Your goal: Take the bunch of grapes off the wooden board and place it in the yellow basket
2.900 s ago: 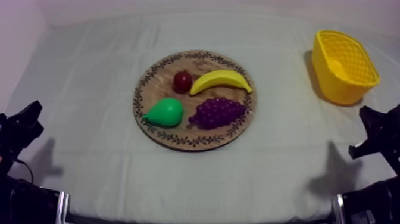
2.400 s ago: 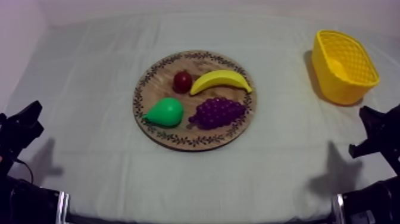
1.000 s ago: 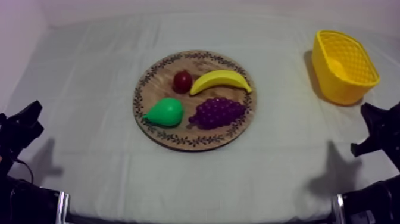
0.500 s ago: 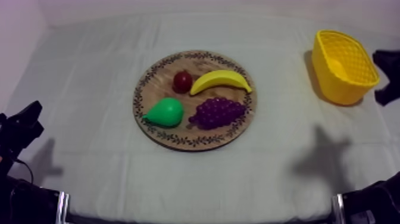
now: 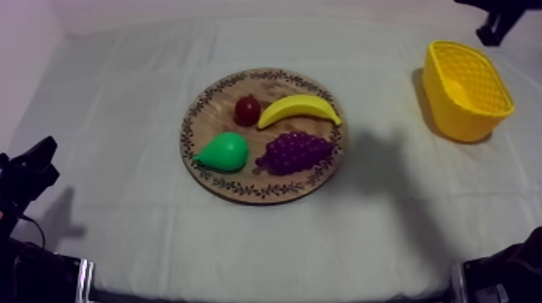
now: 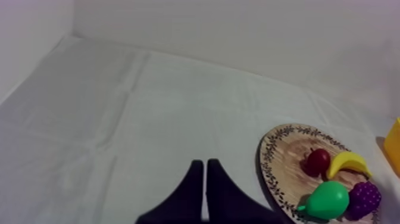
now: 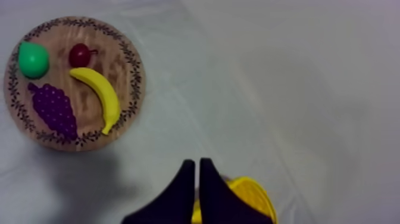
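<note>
The purple bunch of grapes [image 5: 294,152] lies on the near right part of the round wooden board [image 5: 213,114], with a banana [image 5: 298,107], a green pear [image 5: 223,151] and a small red fruit [image 5: 247,110] around it. At the table's right stands the yellow basket [image 5: 466,89], with nothing in it. My right gripper [image 5: 494,22] hangs high beyond the basket; in its wrist view the gripper [image 7: 197,167] is shut on nothing, over the basket [image 7: 253,199], far from the grapes [image 7: 53,108]. Low at the left, my left gripper [image 6: 204,170] is shut, well short of the board [image 6: 286,159].
The grey-white cloth covers the whole table. Between the board and the basket lies a wide bare stretch, where the right arm's shadow [image 5: 379,161] falls. A wall rises at the far edge.
My right arm has lifted from the lower right edge and swung up to the far right, above and beyond the basket. Its shadow slid towards the board. The left arm and the fruit stayed still.
</note>
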You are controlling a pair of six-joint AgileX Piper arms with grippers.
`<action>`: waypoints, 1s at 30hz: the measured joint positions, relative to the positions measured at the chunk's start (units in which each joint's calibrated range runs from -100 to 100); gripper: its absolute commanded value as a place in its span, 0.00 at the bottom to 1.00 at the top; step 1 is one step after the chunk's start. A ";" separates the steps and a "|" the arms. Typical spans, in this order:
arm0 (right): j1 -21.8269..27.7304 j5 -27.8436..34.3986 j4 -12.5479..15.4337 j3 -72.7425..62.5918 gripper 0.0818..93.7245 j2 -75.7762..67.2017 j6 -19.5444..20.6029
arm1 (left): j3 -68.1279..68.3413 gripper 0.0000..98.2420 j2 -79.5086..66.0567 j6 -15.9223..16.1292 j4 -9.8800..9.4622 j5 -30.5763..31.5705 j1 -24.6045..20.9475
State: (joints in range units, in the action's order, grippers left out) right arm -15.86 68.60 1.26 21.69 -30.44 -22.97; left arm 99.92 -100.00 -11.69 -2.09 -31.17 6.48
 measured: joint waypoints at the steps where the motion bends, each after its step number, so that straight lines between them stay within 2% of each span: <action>1: -0.56 1.60 0.08 -2.08 0.00 1.91 -0.51 | 0.00 0.00 0.00 0.00 0.00 0.00 0.00; 20: -8.97 26.89 -0.24 -30.47 0.01 31.24 -3.98 | 0.00 0.00 0.00 0.00 0.00 0.00 0.00; 30: -11.71 29.62 -1.26 -33.02 0.00 40.28 -3.06 | 0.00 0.00 0.00 0.00 0.00 0.00 0.00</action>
State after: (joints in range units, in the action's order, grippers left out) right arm -27.57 98.22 0.00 -11.34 9.84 -26.03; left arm 99.92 -100.00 -11.69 -2.09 -31.17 6.48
